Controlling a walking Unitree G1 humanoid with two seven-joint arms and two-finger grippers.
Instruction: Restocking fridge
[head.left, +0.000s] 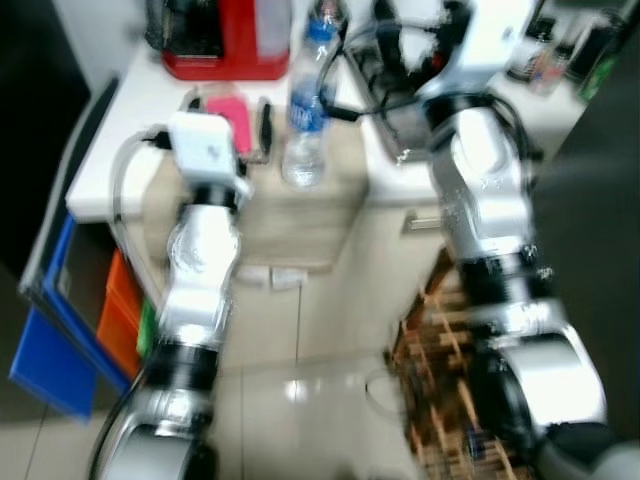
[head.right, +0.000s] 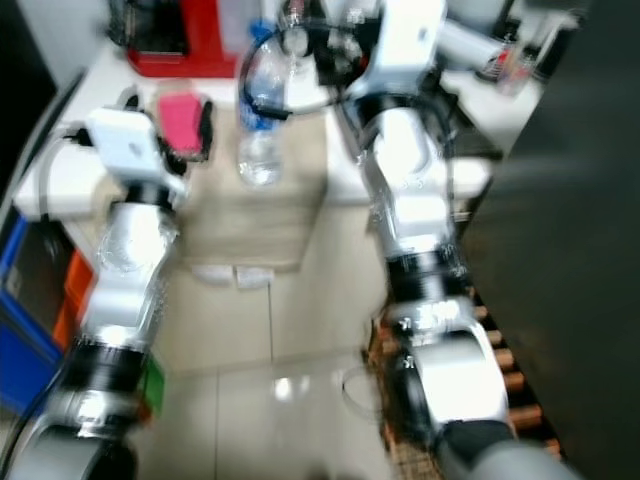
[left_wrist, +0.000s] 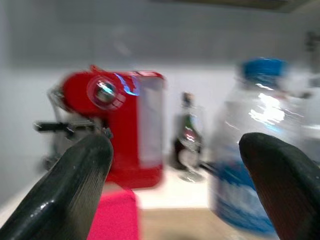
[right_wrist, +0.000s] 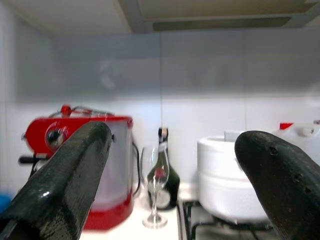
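Bottle (head.left: 305, 110) upright on counter (head.left: 320, 190) — ungrasped.

No text, brand, number or sign can be read. The blue label band on the water bottle (head.left: 306, 108) is too blurred for any lettering to be made out, and the red machine (right_wrist: 95, 172) on the worktop (head.left: 150, 100) bears no readable marking.

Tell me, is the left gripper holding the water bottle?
No, the left gripper is open, and the bottle stands untouched on the counter beyond its fingers.
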